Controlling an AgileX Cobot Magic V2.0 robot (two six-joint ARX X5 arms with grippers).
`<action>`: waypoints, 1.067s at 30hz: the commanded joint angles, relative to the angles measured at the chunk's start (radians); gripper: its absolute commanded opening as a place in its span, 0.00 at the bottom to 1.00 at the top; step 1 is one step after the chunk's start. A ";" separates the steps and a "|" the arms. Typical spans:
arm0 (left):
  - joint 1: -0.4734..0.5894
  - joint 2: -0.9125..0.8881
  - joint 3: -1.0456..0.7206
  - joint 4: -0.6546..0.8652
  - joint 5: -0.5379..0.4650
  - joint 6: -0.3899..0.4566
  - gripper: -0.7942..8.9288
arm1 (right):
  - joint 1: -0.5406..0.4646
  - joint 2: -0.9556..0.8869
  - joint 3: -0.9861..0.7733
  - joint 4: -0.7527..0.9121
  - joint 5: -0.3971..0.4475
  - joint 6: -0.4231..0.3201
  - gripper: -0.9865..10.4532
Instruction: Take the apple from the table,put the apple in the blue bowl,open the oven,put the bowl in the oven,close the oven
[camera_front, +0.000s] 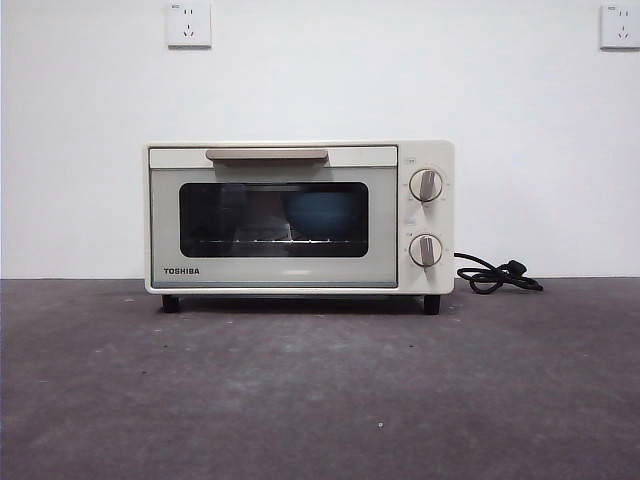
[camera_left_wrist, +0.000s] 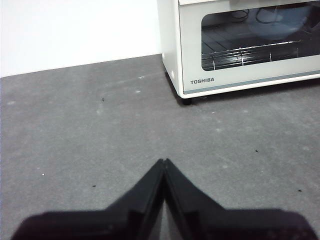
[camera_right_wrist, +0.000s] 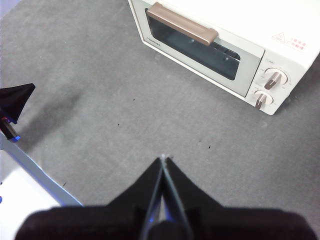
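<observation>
Grey mottled matte table (camera_front: 320, 400) under a plain white wall (camera_front: 80, 150); cream-white boxy toaster oven (camera_front: 300, 215) sits shut, blue bowl (camera_front: 325, 215) inside. Left gripper (camera_left_wrist: 164, 161) and right gripper (camera_right_wrist: 163, 157) jaws are closed, empty.

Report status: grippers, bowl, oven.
Left gripper and right gripper shut, empty, above the table. Blue bowl inside oven, door closed. Nothing obstructing.

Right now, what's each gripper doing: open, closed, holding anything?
Left gripper: closed, holding nothing, above the table.
Right gripper: closed, holding nothing, back from the oven.
</observation>
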 joint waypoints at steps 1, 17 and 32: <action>0.002 -0.002 -0.010 0.008 0.005 -0.007 0.08 | 0.001 0.002 -0.006 -0.024 0.004 0.010 0.09; 0.002 0.010 -0.010 0.007 0.005 -0.007 0.08 | 0.001 0.002 -0.006 -0.024 0.004 0.010 0.09; 0.002 0.010 -0.010 0.007 0.005 -0.007 0.08 | -0.174 -0.090 -0.042 0.295 -0.240 -0.340 0.09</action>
